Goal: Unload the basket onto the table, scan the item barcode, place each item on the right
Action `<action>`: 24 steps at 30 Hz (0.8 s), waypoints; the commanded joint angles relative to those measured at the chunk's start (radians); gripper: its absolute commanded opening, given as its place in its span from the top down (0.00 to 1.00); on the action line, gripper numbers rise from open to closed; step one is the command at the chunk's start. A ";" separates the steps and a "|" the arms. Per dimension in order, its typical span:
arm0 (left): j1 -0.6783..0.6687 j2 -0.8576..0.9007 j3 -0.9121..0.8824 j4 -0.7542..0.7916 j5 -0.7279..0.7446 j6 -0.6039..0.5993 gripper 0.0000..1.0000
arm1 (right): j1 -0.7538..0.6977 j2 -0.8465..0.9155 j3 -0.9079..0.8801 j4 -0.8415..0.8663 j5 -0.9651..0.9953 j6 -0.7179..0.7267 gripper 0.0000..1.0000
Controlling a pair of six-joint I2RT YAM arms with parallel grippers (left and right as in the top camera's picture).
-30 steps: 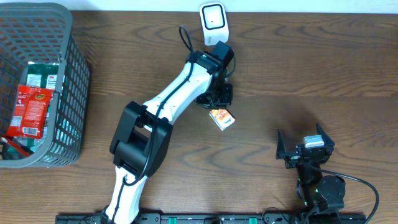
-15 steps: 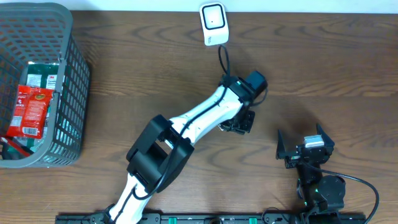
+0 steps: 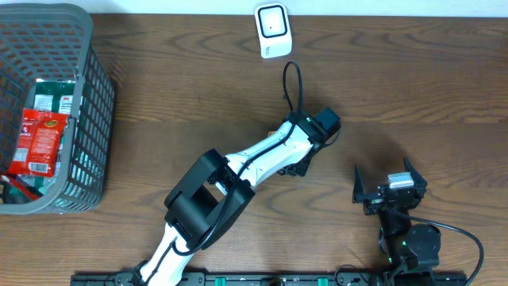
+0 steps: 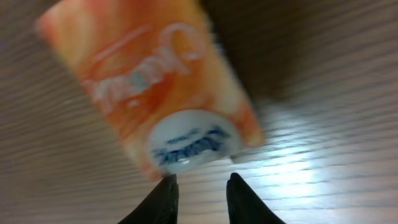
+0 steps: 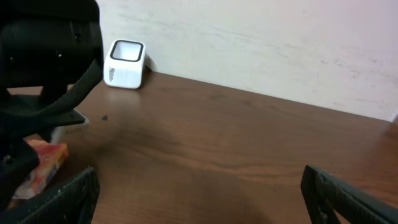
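From overhead the left arm point(image 3: 254, 159) hides the orange box point(image 4: 155, 93). The left wrist view shows it blurred, its print unreadable. It lies on the table point(image 3: 413, 87) left of centre in that view, long axis slanting across it, white-labelled end nearest the left gripper point(image 4: 202, 180), whose fingers stand slightly apart and empty. The right gripper point(image 5: 198, 180) gapes wide.

A dark wood-grain table point(image 3: 159, 95) runs to a pale, scuffed wall point(image 5: 280, 50) behind its far edge.
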 commanded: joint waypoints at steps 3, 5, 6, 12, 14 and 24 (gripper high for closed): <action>0.004 -0.021 -0.007 -0.029 -0.102 -0.009 0.67 | 0.003 -0.005 -0.001 -0.004 -0.005 -0.013 0.01; 0.004 -0.021 -0.006 -0.037 -0.102 -0.010 0.66 | 0.003 -0.005 -0.001 -0.004 -0.005 -0.013 0.01; 0.004 -0.028 -0.004 -0.056 -0.102 -0.010 0.64 | 0.003 -0.005 -0.001 -0.004 -0.005 -0.013 0.01; 0.010 -0.103 0.037 -0.102 -0.099 -0.055 0.57 | 0.003 -0.005 -0.001 -0.004 -0.005 -0.013 0.01; 0.010 -0.154 0.038 -0.072 -0.096 -0.054 0.32 | 0.003 -0.005 -0.001 -0.004 -0.005 -0.013 0.01; 0.003 -0.155 0.022 0.161 -0.041 -0.130 0.57 | 0.003 -0.005 -0.001 -0.004 -0.005 -0.013 0.01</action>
